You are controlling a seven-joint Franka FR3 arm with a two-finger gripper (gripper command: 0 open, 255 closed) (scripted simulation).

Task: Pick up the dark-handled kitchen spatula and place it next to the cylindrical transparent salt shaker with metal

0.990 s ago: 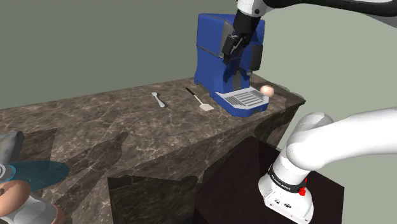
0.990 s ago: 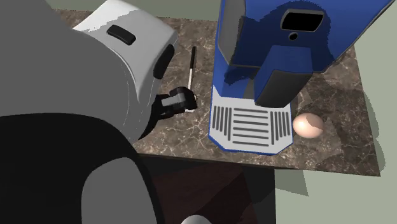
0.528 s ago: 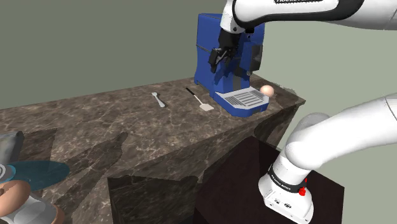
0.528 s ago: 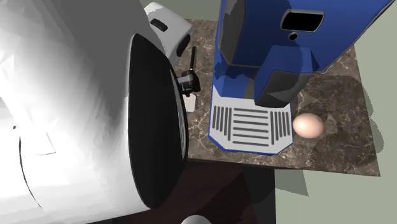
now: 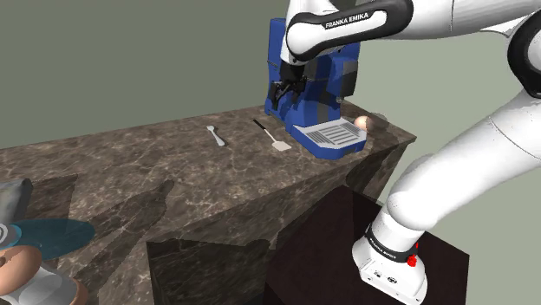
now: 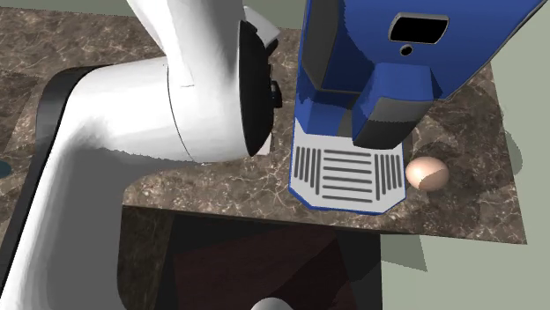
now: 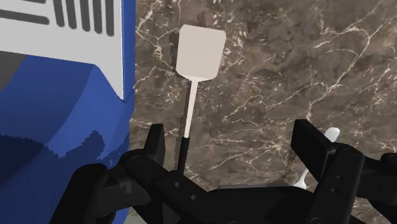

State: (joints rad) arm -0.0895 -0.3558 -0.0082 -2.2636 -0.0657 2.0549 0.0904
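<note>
step: approach judged, nothing gripped | spatula (image 7: pixel 200 52): laid flat on table (image 5: pixel 156 165), shoulder view's upper middle, beside blue machine (image 6: pixel 353 53) | claw (image 7: pixel 230 132): held apart above its dark handle | next: descent, closure on handle required

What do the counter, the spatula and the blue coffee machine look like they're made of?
Counter: polished stone, likely marble, going by its brown surface with pale veins.
Spatula: flat matte whitish blade and neck on a black handle; plastic or metal, can't tell.
Coffee machine: smooth blue casing, probably plastic, with a pale slotted drip tray.
</note>
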